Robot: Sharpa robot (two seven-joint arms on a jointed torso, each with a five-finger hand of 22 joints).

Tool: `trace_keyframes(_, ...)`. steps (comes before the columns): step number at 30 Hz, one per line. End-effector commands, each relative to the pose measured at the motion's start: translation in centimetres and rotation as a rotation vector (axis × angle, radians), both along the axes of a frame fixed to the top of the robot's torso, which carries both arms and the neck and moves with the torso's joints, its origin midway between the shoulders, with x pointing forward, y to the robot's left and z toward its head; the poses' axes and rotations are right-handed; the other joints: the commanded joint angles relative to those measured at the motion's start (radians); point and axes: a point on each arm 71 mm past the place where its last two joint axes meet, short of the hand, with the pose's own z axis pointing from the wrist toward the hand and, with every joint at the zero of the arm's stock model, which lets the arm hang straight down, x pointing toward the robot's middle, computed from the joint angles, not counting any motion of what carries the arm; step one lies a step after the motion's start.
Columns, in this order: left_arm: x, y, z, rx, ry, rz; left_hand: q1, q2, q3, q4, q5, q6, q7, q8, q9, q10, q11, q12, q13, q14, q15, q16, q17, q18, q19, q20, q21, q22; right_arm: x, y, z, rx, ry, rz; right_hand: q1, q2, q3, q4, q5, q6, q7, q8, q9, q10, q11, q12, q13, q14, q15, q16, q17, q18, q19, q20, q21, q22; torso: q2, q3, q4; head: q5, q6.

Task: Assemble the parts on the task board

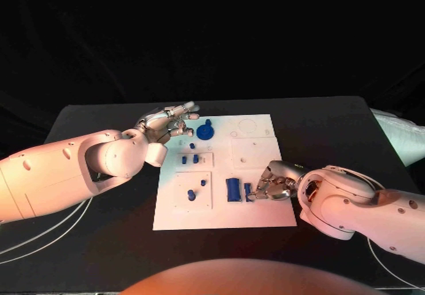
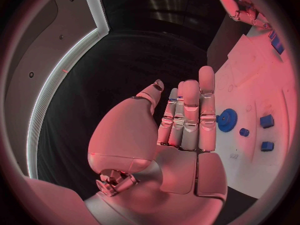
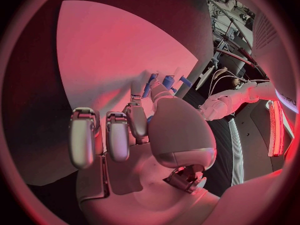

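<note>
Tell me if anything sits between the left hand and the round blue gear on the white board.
Nothing visible does. The left hand hovers open beside the round blue gear on the white task board, with bare board between them.

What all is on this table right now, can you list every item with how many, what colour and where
Black table: one, black, under everything.
White task board plate: one, white, middle of the table.
Blue round gear-like part: one, blue, far left area of the board, beside the left hand.
Small blue pegs: two, blue, in the square recess left of the board's centre.
Small blue pieces: two, blue, in the near-left square recess.
Blue blocks: two, one wide and one narrow, blue, near edge of the board, beside the right hand.
Left hand: silver, fingers apart, over the board's far left corner.
Right hand: silver, fingers curled at the narrow blue block; grip unclear.
</note>
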Motion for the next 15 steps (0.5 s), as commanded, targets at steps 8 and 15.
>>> trace_keyframes(8, -0.1, -0.1, 0.1, -0.008, -0.008, -0.015, 0.003, 0.001, -0.005, -0.001, 0.005, -0.008, -0.001, 0.005, -0.001, -0.008, 0.001, 0.004, -0.001, -0.006, -0.002, 0.0, -0.001, 0.011, -0.007, 0.002, 0.0, -0.002, -0.1, 0.1, 0.2, 0.05, -0.026, 0.002, -0.013, 0.0, -0.032, 0.01, 0.001, -0.013, 0.003, -0.005, -0.002, 0.001, 0.001, -0.012, 0.044, 0.086, 0.001, 0.0, 0.174, -0.012, 0.024, -0.001, -0.006, 0.045, -0.001, 0.0008, -0.0029, 0.0, 0.009)
trace_keyframes(15, -0.1, 0.3, -0.3, 0.003, -0.003, -0.004, 0.003, 0.002, -0.006, 0.0, 0.005, -0.01, 0.0, 0.006, -0.001, -0.01, 0.001, 0.006, -0.002, -0.009, -0.002, -0.001, -0.005, 0.011, -0.009, 0.002, 0.0, -0.003, 0.9, -1.4, 1.8, 0.257, 0.017, -0.1, -0.012, -0.005, -0.073, 0.024, 0.055, -0.061, 0.02, -0.029, -0.008, -0.029, 0.015, -0.083, 0.008, 0.079, 0.011, -0.021, 0.14, -0.002, 0.004, 0.006, -0.039, -0.003, -0.01, -0.0044, -0.0024, -0.011, 0.027)
